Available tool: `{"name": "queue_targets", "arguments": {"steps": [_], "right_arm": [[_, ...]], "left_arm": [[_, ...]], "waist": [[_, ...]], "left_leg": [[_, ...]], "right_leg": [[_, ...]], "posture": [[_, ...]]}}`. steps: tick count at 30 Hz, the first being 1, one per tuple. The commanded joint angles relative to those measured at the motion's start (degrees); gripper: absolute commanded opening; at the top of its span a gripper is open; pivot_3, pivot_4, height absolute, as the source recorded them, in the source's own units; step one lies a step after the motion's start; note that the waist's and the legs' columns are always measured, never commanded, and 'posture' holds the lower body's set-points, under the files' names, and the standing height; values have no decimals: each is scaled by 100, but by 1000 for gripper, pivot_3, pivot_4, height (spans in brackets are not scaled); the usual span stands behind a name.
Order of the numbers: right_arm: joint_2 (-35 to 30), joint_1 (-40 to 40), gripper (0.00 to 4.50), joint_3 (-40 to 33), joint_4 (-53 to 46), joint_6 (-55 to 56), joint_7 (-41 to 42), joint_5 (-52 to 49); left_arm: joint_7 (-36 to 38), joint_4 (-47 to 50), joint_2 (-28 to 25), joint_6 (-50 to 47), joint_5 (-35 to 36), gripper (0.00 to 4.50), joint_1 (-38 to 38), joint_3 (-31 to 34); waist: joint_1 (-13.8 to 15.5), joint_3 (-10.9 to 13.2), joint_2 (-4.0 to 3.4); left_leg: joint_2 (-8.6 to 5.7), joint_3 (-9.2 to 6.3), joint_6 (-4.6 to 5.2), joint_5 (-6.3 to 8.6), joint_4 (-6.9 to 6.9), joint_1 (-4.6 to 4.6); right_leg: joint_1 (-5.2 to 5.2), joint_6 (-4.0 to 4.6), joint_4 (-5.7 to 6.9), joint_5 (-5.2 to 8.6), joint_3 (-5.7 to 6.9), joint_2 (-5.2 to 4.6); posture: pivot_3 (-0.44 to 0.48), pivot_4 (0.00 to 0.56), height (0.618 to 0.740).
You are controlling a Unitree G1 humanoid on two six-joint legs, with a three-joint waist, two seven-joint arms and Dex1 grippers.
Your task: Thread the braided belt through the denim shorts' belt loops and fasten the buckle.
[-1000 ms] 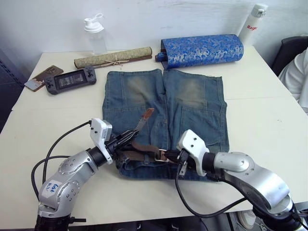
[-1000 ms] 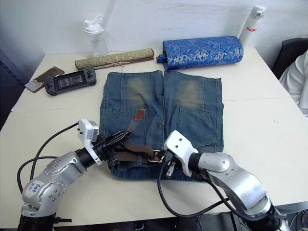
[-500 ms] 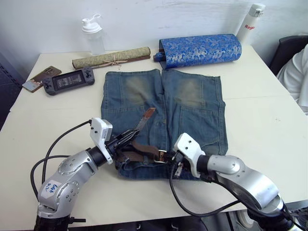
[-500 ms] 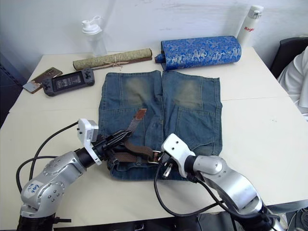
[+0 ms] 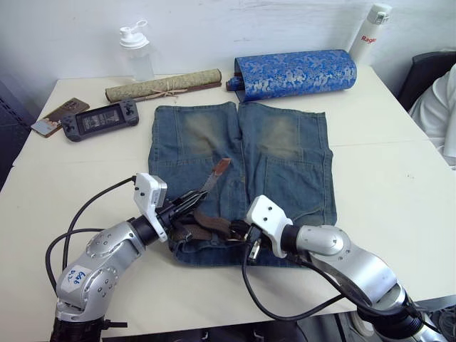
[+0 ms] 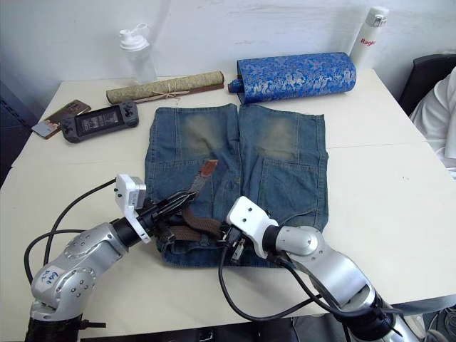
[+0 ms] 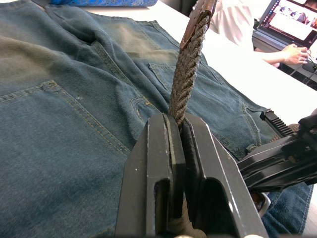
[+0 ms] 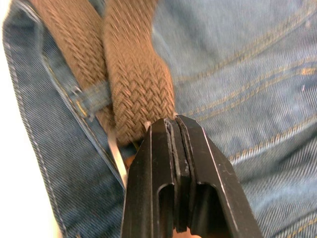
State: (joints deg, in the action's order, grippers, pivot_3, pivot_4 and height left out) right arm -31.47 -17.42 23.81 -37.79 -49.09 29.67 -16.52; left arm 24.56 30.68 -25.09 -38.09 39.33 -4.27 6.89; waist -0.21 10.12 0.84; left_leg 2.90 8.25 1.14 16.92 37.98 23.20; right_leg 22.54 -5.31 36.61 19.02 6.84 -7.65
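Observation:
The denim shorts lie flat mid-table, waistband toward me. The braided belt runs along the waistband, and its tan end tab sticks up over the left leg. My left gripper is shut on the belt's strap a little below that tab. My right gripper is shut, its tips against the belt's fold at the waistband. A denim belt loop crosses the strap there. A sliver of the silver buckle shows beside the fingers.
Along the back of the table lie a blue brocade roll, a tied scroll, a clear bottle and a white flask. A game console and phone sit back left. A person's sleeve is at the right edge.
My right gripper has slid left along the waistband, closer to the left gripper. The left gripper keeps its hold on the belt in the same place.

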Motion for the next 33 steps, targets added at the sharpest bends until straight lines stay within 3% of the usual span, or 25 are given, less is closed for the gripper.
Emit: {"name": "queue_targets", "arguments": {"steps": [1,7,12,33], "right_arm": [[-306,39,16,108,-81,503,230,326],[-239,301,16,-616,-348,390,103,138],[-169,353,16,-667,-515,270,90,128],[-77,199,16,209,120,399,234,583]], "left_arm": [[131,31,-167,76,-30,0,72,138],[271,-38,-362,248,-207,0,453,309],[355,-78,-451,313,-217,0,657,466],[379,91,-497,352,-250,0,575,409]], "waist": [[2,0,0],[4,1,-1],[7,1,-1],[0,1,-2]], "left_leg": [[-1,0,0,0,0,0],[0,2,0,0,-1,0],[6,0,-5,4,-1,0],[6,1,-7,6,-2,0]], "right_leg": [[0,0,-1,0,0,0],[0,0,-4,0,-1,-2],[1,1,-6,0,-1,-2],[2,2,-7,1,-1,-2]], "posture": [[0,150,717],[0,150,717],[0,150,717],[0,150,717]]}}
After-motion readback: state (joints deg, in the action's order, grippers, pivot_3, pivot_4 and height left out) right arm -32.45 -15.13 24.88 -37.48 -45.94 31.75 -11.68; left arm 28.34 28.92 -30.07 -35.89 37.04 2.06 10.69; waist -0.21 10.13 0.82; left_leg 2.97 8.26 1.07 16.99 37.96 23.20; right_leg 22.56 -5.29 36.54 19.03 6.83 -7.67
